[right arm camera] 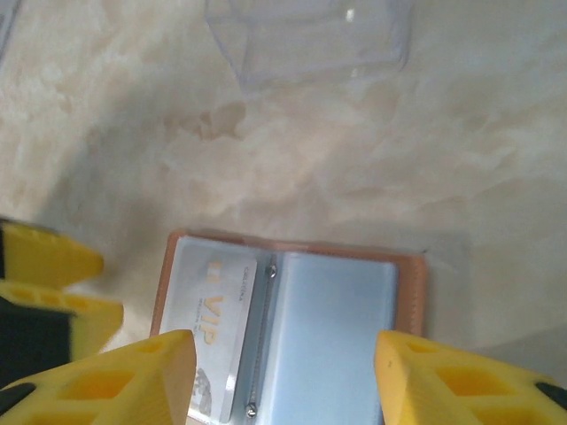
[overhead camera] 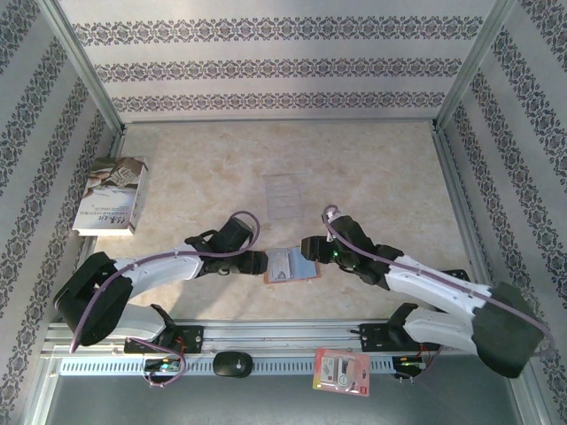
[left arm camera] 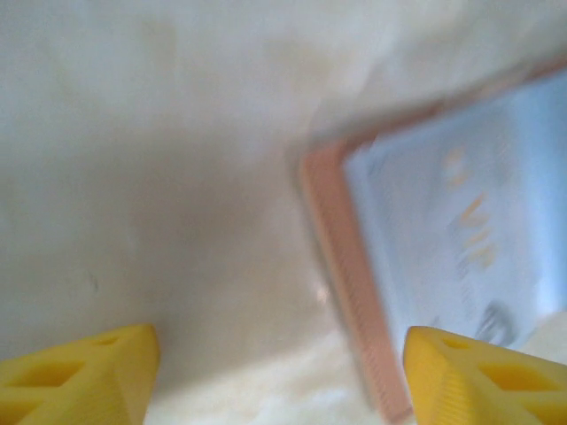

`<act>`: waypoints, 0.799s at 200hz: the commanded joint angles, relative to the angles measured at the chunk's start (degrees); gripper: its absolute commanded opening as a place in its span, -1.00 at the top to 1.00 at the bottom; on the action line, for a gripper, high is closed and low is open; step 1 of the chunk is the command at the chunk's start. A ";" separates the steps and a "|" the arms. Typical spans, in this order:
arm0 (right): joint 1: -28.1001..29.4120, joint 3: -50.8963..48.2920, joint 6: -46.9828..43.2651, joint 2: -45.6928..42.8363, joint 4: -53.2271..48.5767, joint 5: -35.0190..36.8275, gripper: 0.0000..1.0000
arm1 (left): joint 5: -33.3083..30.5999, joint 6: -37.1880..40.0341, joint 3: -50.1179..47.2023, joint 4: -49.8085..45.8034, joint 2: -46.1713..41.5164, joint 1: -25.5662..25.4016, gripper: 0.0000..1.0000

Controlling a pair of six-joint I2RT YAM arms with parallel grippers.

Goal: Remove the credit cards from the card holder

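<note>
Card holder point(overhead camera: 291, 265) unfolded flat on the desk point(overhead camera: 372, 168), near the front edge, between the two arms. Orange-brown leather rim, grey-blue lining facing up. Credit card point(right arm camera: 215, 329) with gold "VIP" lettering tucked in the left-hand pocket as seen from the right wrist; contents of the other pocket not readable.

Left fingers point(left arm camera: 81, 376) released, spread wide, nothing clamped. Low over the desk just beside the holder's edge, one yellow tip at the holder's corner; touching or not, cannot tell through the blur.

Right fingers point(right arm camera: 133, 376) released too, spread apart above the holder's near side, one tip over each half, grasping nothing.

From the top view, both sets of fingers pointing at the holder from opposite sides: left from the left, right from the right and slightly farther back.

Clear plastic sleeve point(overhead camera: 285, 195) lying flat farther back on the desk, apart from the holder. Book point(overhead camera: 111, 197) at far left by the wall. Red-and-white packet point(overhead camera: 342, 372) on the front rail near the right arm's base. Small black oval object point(overhead camera: 232, 364) on the same rail, nearer the middle.
</note>
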 commanded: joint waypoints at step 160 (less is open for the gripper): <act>2.02 6.74 6.58 19.29 4.46 -12.11 0.52 | -0.20 -0.29 -0.35 11.07 5.92 -4.89 -0.02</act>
